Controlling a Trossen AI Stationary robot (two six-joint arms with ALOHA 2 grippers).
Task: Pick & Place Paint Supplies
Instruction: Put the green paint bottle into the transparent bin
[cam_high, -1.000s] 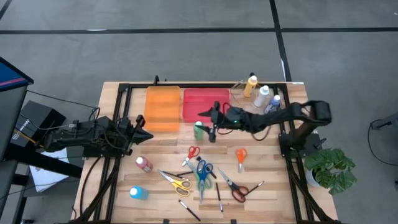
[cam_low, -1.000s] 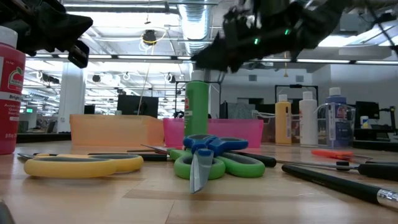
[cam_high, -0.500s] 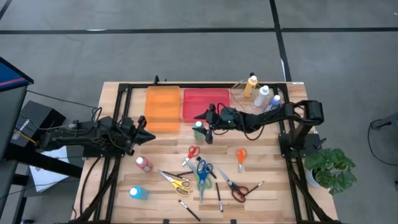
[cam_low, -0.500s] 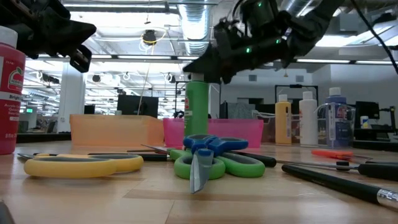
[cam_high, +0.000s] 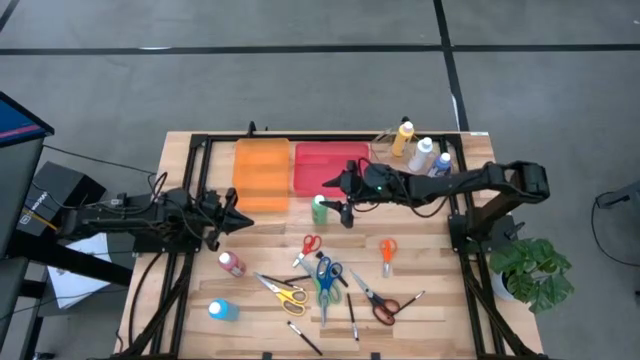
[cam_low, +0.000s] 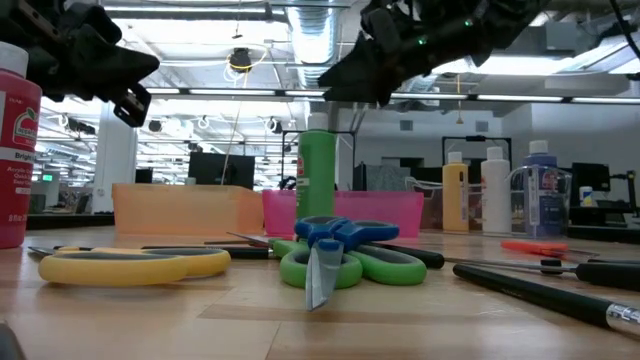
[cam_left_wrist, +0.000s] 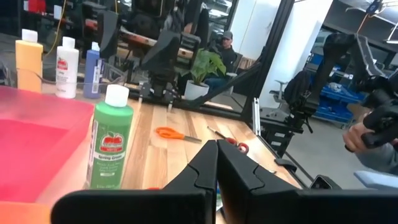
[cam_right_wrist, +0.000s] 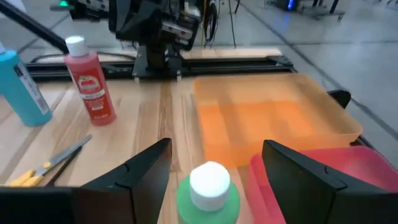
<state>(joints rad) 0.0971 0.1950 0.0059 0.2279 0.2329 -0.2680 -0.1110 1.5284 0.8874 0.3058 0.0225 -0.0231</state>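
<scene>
A green paint bottle (cam_high: 319, 208) with a white cap (cam_right_wrist: 209, 183) stands upright on the wooden table, just in front of the red tray (cam_high: 330, 165). My right gripper (cam_right_wrist: 214, 158) hangs open above it, one finger to each side of the cap and clear of it; in the low view the gripper (cam_low: 345, 85) is above the bottle (cam_low: 316, 170). My left gripper (cam_high: 232, 215) waits shut at the table's left, pointing level toward the bottle (cam_left_wrist: 111, 146). Several scissors (cam_high: 325, 275) and thin brushes (cam_high: 352, 318) lie at the near middle.
An orange tray (cam_high: 261, 172) sits left of the red one. Yellow (cam_high: 402, 138), white (cam_high: 421, 153) and blue (cam_high: 440, 165) bottles stand at the far right. A pink-red bottle (cam_high: 231, 263) and a light blue bottle (cam_high: 222, 310) are at the near left.
My right gripper dipped toward the green bottle's cap, then rose above it, staying open. The bottle has kept standing in place.
</scene>
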